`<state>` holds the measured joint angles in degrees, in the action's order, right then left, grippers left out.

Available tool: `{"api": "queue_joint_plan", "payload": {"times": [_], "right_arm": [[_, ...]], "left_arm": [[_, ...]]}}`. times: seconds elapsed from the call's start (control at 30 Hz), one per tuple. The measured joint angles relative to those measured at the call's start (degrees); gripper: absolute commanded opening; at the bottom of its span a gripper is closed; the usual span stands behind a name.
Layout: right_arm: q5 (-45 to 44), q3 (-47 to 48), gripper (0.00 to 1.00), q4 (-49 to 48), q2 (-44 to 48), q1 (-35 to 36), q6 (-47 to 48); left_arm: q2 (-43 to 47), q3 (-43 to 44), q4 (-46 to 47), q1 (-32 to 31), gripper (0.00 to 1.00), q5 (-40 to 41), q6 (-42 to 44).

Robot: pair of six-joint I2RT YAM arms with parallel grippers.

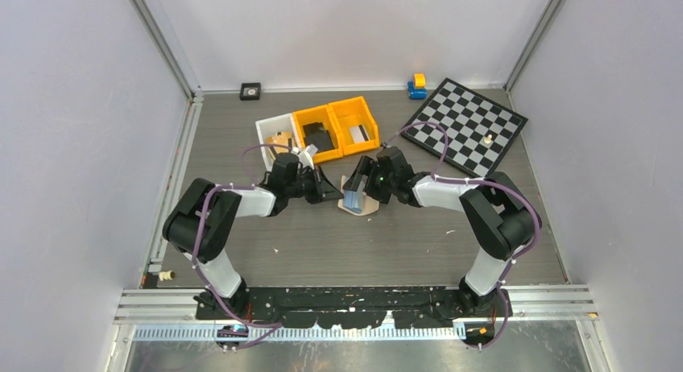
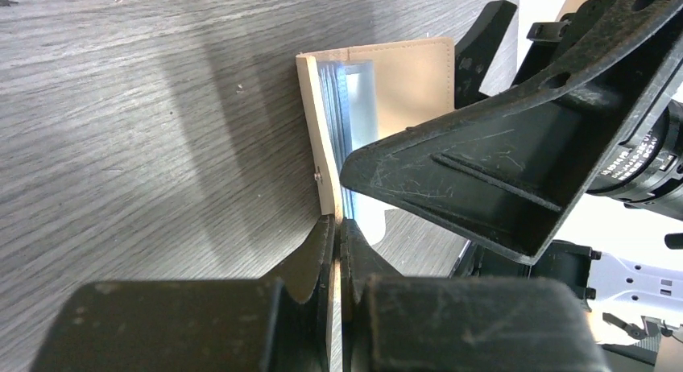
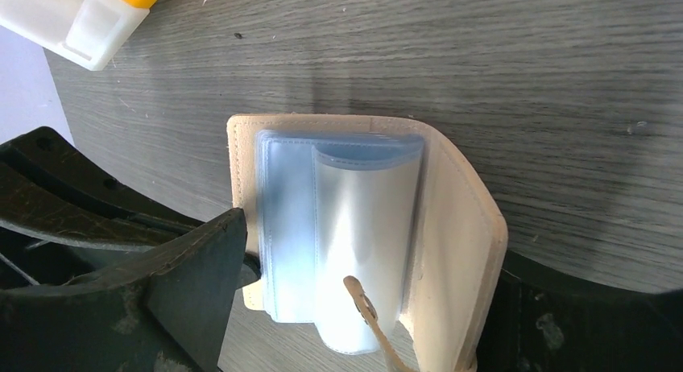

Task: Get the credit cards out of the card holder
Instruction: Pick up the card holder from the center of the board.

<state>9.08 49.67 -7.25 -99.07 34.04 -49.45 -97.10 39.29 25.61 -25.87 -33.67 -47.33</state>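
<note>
Clamping one flap of card holder [image 3: 463, 227] mid-counter [image 1: 387, 243] with left jaws; straddling its clear sleeves [image 3: 290, 227] with right jaws wide open, a grip there unclear. Risking pinching whole sleeve stack, not the silvery card [image 3: 366, 251], and yanking flap out of clamp.

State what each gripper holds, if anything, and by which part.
The left gripper pinches the card holder by the edge of one beige cover. The right gripper straddles the holder with wide jaws; a grip there cannot be told.
</note>
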Motion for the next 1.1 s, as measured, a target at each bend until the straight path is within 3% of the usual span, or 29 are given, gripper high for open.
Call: {"api": "queue_joint_plan", "payload": {"times": [0.1, 0.3, 0.57, 0.7, 1.0, 1.1], "right_arm": [[0.02, 0.02, 0.76, 0.0, 0.0, 0.02, 0.11], [-0.02, 0.28, 0.7, 0.59, -0.48, -0.02, 0.81], [-0.55, 2.27, 0.76, 2.97, -1.22, 0.63, 2.38], [-1.42, 3.13, 0.63, 3.93, -1.68, 1.09, 3.3], [-1.95, 4.22, 0.45, 5.75, -2.23, 1.09, 4.11], [-1.97, 4.26, 0.44, 5.84, -2.23, 1.11, 4.26]], "left_arm": [[-0.83, 0.42, 0.0, 0.0, 0.0, 0.02, 0.0], [-1.62, 0.9, -0.63, 0.11, 0.0, 0.04, 0.0], [-1.77, 0.98, -1.01, 0.11, 0.0, 0.09, 0.02], [-1.77, 0.98, -1.01, 0.11, 0.0, 0.11, 0.02], [-1.77, 0.98, -1.86, 0.15, 0.0, 0.94, 0.28], [-1.77, 0.98, -1.9, 0.15, 0.0, 1.01, 0.28]]}}
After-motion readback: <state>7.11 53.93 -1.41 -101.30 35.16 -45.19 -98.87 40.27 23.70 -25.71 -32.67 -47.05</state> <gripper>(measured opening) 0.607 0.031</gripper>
